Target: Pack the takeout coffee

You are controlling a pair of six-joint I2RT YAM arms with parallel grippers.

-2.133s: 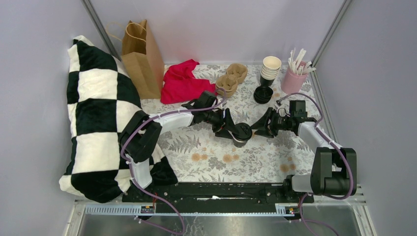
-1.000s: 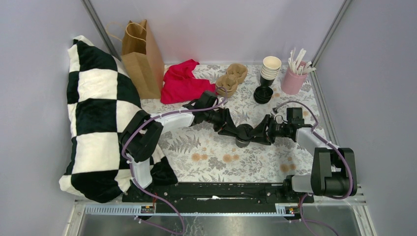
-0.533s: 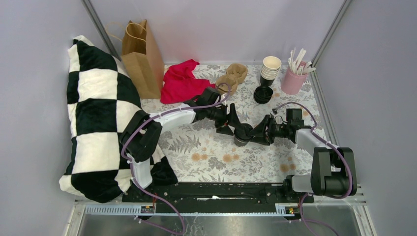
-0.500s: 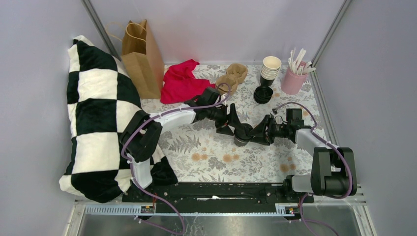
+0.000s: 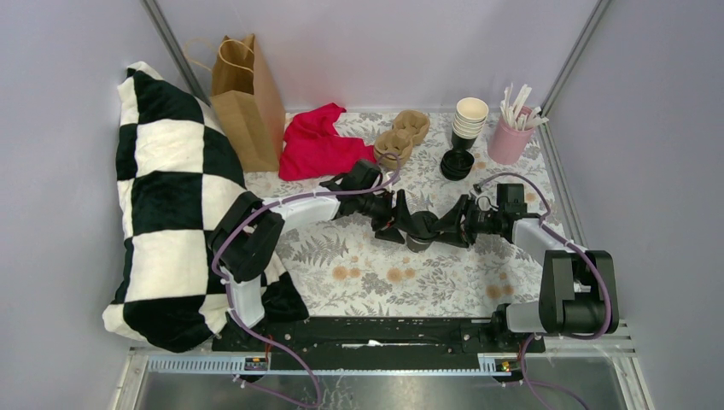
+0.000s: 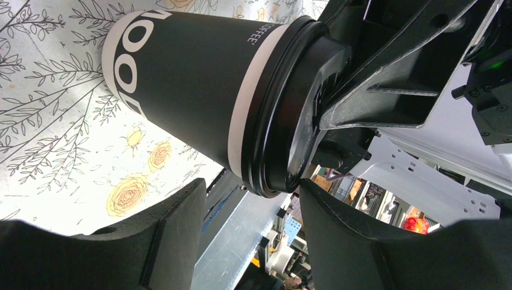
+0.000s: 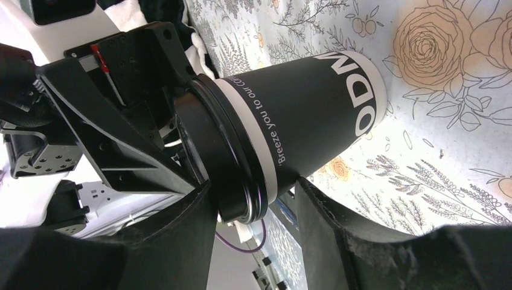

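Both arms are extended inward over the table (image 5: 367, 278). The takeout coffee (image 6: 181, 78) is clamped by the right gripper (image 7: 252, 187). The left gripper (image 6: 250, 193) is spread apart around it.

Lidded cup (image 5: 417, 232) hemmed by left fingers (image 6: 121, 248) and right fingers (image 7: 392, 241), cup stack (image 5: 470, 118) behind, tablecloth (image 5: 401, 282) free in front
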